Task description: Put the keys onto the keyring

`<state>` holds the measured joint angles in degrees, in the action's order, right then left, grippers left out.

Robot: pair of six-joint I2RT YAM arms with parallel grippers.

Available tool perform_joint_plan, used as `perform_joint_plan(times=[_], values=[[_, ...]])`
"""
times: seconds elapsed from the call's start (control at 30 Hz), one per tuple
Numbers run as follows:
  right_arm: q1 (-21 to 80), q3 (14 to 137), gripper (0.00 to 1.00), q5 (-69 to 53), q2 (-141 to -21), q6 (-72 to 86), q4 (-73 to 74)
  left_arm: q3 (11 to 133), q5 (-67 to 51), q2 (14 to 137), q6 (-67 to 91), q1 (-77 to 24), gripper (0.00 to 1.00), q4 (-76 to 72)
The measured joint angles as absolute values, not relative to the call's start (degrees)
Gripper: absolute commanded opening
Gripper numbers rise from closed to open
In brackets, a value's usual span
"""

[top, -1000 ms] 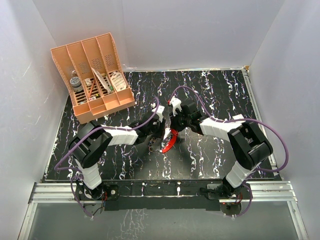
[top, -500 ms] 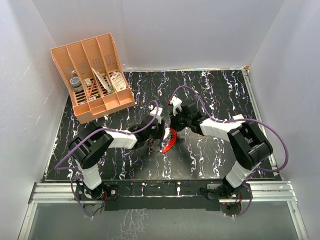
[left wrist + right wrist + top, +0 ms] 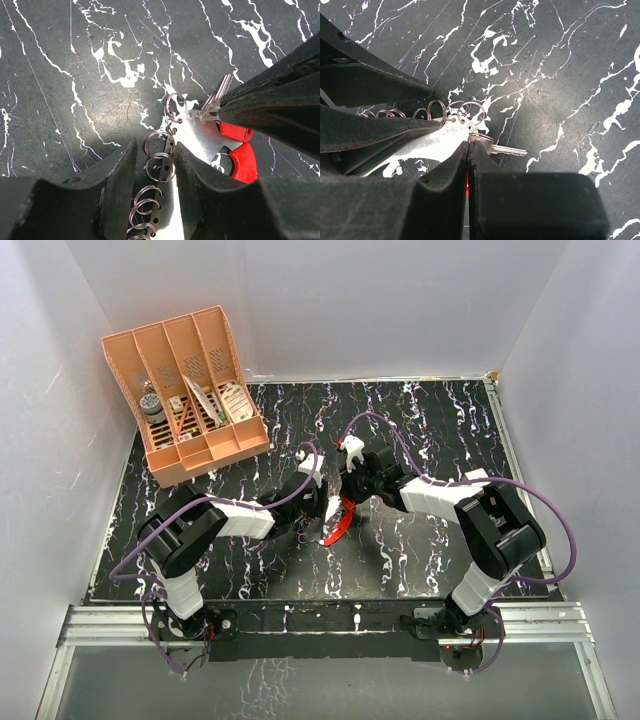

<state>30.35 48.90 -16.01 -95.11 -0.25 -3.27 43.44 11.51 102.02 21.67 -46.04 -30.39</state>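
Lying near the middle of the desk (image 3: 430, 420), the keyring (image 3: 340, 523) shows from above as a red curve with a white bit at its upper end. Close up, it carries a flat metal plate (image 3: 197, 137) with a row of split rings (image 3: 160, 167) along one edge. The key (image 3: 221, 91) sits just beside the plate's tip and the endmost ring. Only its silver blade pokes out. Its head is buried between the fingers of the right gripper (image 3: 468, 144), which are pressed together on it. The left gripper (image 3: 155, 147) has its fingers part open around the rings and the plate's edge.

Compared with a second ago, the left arm has barely moved. The right gripper and the keyring sit where they were.

From above, both grippers crowd over the spot, so the key and rings cannot be made out there. In the left wrist view the right fingers cover part of the red rim (image 3: 243, 152), and the lower rings run off the frame. Whether the key is already threaded onto a ring cannot be told. An orange organiser (image 3: 200, 447) stands well apart at the desk's far left corner.
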Motion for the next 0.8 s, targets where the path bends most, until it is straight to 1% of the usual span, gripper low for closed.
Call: perform_joint_plan(times=[0.8], values=[[30.37,48.93,0.00,-13.96,-95.11,0.58,-3.31,43.44,12.93,102.24,21.63,-46.63,0.36,-30.61]])
